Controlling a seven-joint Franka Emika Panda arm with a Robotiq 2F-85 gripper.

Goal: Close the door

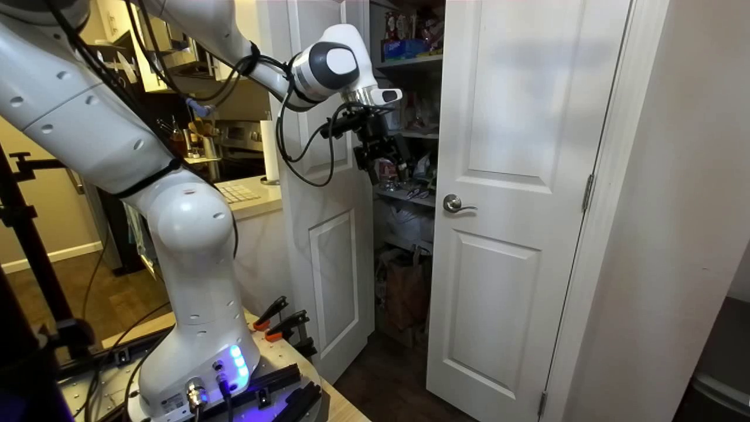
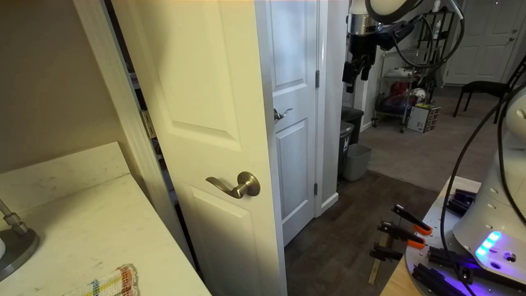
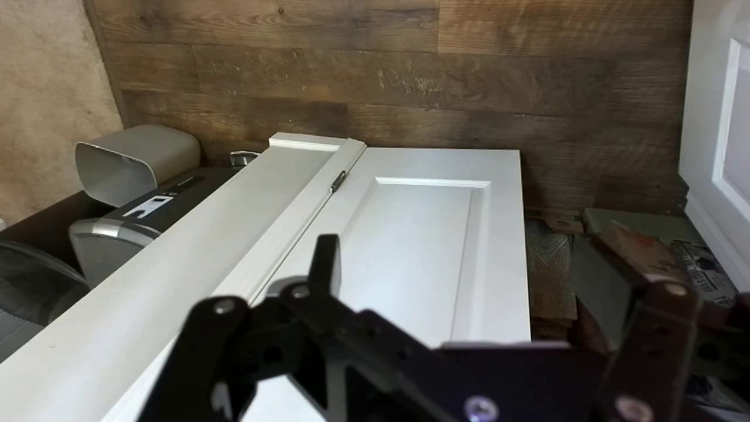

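Your gripper [image 1: 389, 176] hangs apart from door [image 2: 218, 139], fingers [image 3: 324, 264] spread, holding nothing; best reach round its outer side, press slow beside lever handle [image 2: 242, 189]

We look past our gripper [image 3: 501, 281], dark fingers [image 3: 650, 351] parted at 7 and 4 o'clock, as a white panelled leaf [image 3: 416, 246] fills the middle. The door [image 3: 722, 135] stands at 2 o'clock, cut off by the frame edge, with dim clutter [image 3: 603, 299] between the two leaves. Plank flooring [image 3: 387, 76] spans 12 o'clock; a grey bin [image 3: 140, 153] sits between 9 and 10.
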